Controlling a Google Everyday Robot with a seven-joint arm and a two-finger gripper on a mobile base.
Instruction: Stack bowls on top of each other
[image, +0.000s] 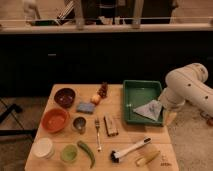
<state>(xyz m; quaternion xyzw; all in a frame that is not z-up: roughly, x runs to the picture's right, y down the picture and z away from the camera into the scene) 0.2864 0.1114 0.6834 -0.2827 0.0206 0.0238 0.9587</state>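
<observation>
Arm (187, 86): bent, right of green tray (127, 102).
End effector (170, 116): at tray's right rim; state I can't tell.

Two bowls (65, 97) (55, 119), one green tray (143, 83), one fork (98, 134), one gripper (170, 118) beside the tray's right edge.

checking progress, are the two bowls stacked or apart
Apart: the maroon bowl and orange bowl sit side by side, neither inside the other. The claw hangs beside the green tray.

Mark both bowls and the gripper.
maroon bowl (65, 97), camera view, centre of its inside.
orange bowl (55, 120), camera view, centre of its inside.
gripper (170, 115), camera view, arm's low end, far right.
</observation>
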